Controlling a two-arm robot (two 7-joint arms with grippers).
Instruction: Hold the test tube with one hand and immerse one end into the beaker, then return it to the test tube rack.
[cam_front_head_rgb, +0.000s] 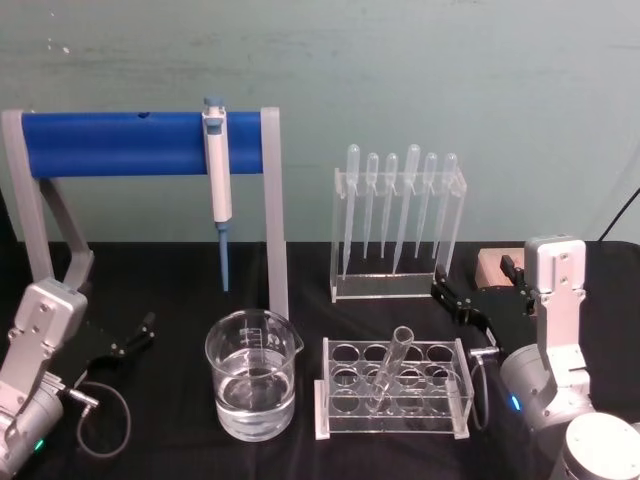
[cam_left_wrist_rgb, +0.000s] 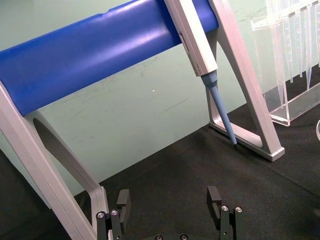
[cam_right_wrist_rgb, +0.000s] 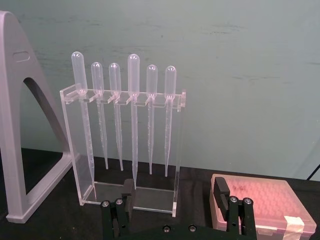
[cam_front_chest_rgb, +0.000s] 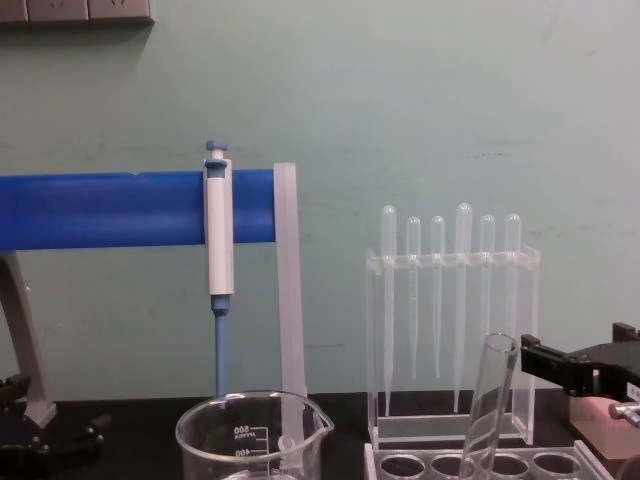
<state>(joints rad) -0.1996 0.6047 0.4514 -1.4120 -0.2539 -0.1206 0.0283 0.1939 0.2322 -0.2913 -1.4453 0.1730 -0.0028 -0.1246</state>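
Note:
The test tube (cam_front_head_rgb: 391, 373) leans tilted in a clear rack (cam_front_head_rgb: 334, 425) at the table's front centre, its open rim up; the chest view shows the tube (cam_front_chest_rgb: 489, 410) too. The beaker (cam_front_head_rgb: 252, 374), holding clear liquid, stands left of the rack, and its rim and marks appear in the chest view (cam_front_chest_rgb: 254, 434). My right gripper (cam_front_head_rgb: 480, 285) hangs open to the right of the rack, apart from the tube; the right wrist view shows it (cam_right_wrist_rgb: 174, 192) empty. Left of the beaker, my left gripper (cam_front_head_rgb: 135, 336) is open and empty (cam_left_wrist_rgb: 168, 200).
A blue-and-white pipettor (cam_front_head_rgb: 217, 168) hangs from a blue bar on a grey stand (cam_front_head_rgb: 274, 215) behind the beaker. A clear holder with several plastic pipettes (cam_front_head_rgb: 398, 225) stands behind the rack. A pink box (cam_right_wrist_rgb: 260, 206) sits at the right, by my right gripper.

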